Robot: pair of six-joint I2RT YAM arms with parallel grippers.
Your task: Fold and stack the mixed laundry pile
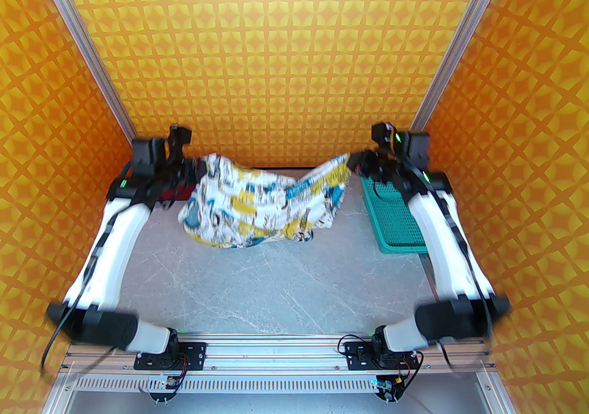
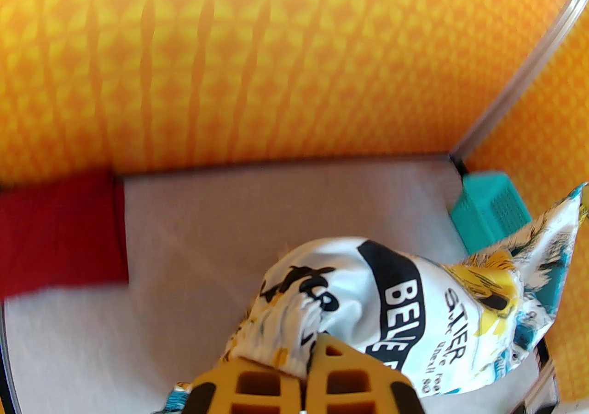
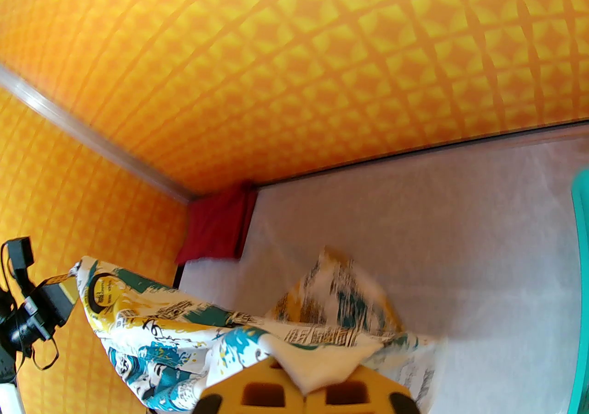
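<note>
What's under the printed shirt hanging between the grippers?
Bare grey tabletop; the printed shirt sags toward it. The red T-shirt lies off to its left. The patch beneath the sag is hidden from above.

At the back of the table (image 1: 276,283), the printed garment (image 1: 262,205) hangs strung across the middle, with one end pinched in the left gripper (image 1: 199,169) and the other in the right gripper (image 1: 354,160), its belly sagging low between them. The plain T-shirt (image 1: 176,194) lies in the far left corner, beneath the left arm. Over on the right, the basket (image 1: 395,223) sits under the right arm, just beside the garment's right end.
</note>
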